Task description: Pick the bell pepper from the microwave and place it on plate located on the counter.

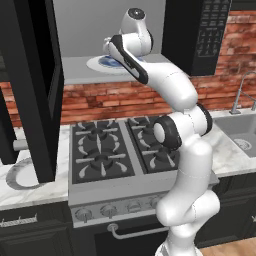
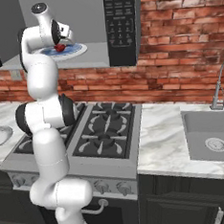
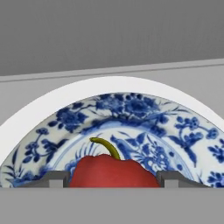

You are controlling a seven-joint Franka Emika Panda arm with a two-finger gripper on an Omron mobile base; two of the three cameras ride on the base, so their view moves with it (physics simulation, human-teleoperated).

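The red bell pepper point(image 3: 113, 173) with its green stem lies on a blue patterned plate point(image 3: 131, 113) inside the microwave point(image 2: 121, 26). My gripper point(image 3: 113, 179) reaches into the grey cavity, and its two fingertips point(image 3: 57, 179) press against the pepper's left and right sides. From the right base view the bell pepper point(image 2: 59, 49) peeks out just under the hand. The tall black microwave door point(image 1: 30, 90) hangs open at the left. The plain grey-rimmed plate point(image 1: 20, 175) rests on the marble counter point(image 1: 30, 192) left of the stove, partly hidden behind the door.
A grey stove top point(image 1: 110, 150) with black burner grates lies directly under the microwave. A sink point(image 2: 214, 134) with a faucet point(image 2: 222, 85) is set into the counter at the right. A brick wall runs behind.
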